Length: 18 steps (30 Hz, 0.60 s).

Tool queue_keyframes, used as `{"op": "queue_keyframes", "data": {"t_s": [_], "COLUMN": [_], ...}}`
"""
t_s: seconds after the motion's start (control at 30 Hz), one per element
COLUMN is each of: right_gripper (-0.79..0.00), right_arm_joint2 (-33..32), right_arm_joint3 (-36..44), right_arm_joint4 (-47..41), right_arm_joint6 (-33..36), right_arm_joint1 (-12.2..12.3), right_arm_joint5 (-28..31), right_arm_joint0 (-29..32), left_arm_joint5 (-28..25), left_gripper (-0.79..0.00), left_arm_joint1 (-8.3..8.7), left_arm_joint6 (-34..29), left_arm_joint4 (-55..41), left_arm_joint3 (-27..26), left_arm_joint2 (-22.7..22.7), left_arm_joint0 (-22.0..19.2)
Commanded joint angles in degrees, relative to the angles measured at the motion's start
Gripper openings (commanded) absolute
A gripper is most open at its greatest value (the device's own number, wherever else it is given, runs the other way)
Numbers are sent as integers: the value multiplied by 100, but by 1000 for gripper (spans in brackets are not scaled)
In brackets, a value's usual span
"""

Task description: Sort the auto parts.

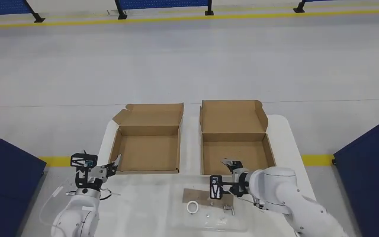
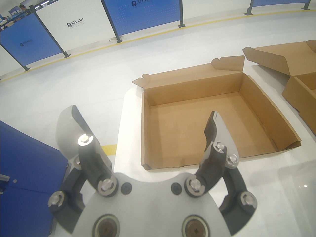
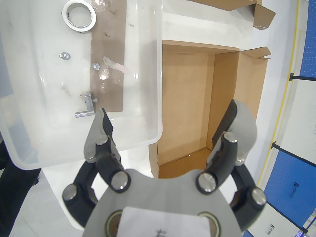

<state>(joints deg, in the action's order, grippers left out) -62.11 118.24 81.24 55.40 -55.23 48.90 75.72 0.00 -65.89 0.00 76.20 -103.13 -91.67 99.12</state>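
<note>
A clear plastic bin (image 3: 159, 80) at the table's front holds a metal ring (image 3: 79, 15), a small L-shaped metal bracket (image 3: 87, 104) and two small bolts (image 3: 64, 55). In the top view the ring (image 1: 192, 207) and bracket (image 1: 228, 207) lie in that bin. Two open cardboard boxes stand behind it: the left box (image 1: 148, 151) and the right box (image 1: 237, 154), both without parts. My right gripper (image 3: 167, 107) is open above the bin's rim, one fingertip near the bracket, the other over the right box. My left gripper (image 2: 143, 112) is open, holding nothing, before the left box (image 2: 271, 104).
A brown cardboard sheet (image 3: 108, 50) lies on the bin's floor under some parts. Blue partitions (image 1: 15, 178) flank the table on both sides. The boxes' lids (image 1: 151, 115) fold back toward the table's far edge. Bare white tabletop (image 1: 142, 189) lies between the left gripper and the bin.
</note>
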Motion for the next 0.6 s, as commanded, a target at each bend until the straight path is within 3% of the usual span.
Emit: {"op": "queue_keyframes", "data": {"t_s": [0.0, 0.27, 0.57], "right_gripper": [0, 0, 0], "right_arm_joint2": [0, 401, 1547], "right_arm_joint3": [0, -229, -495], "right_arm_joint4": [0, -280, -1458], "right_arm_joint6": [0, -12, 591], "right_arm_joint1": [0, 87, 457], "right_arm_joint5": [0, 11, -590], "right_arm_joint0": [0, -197, -1250], "left_arm_joint5": [0, 0, 0], "left_gripper": [0, 0, 0], "left_arm_joint1": [0, 0, 0], "left_arm_joint6": [0, 0, 0], "left_arm_joint4": [0, 0, 0], "left_arm_joint3": [0, 0, 0], "left_arm_joint2": [0, 0, 0], "left_arm_joint0": [0, 0, 0]}}
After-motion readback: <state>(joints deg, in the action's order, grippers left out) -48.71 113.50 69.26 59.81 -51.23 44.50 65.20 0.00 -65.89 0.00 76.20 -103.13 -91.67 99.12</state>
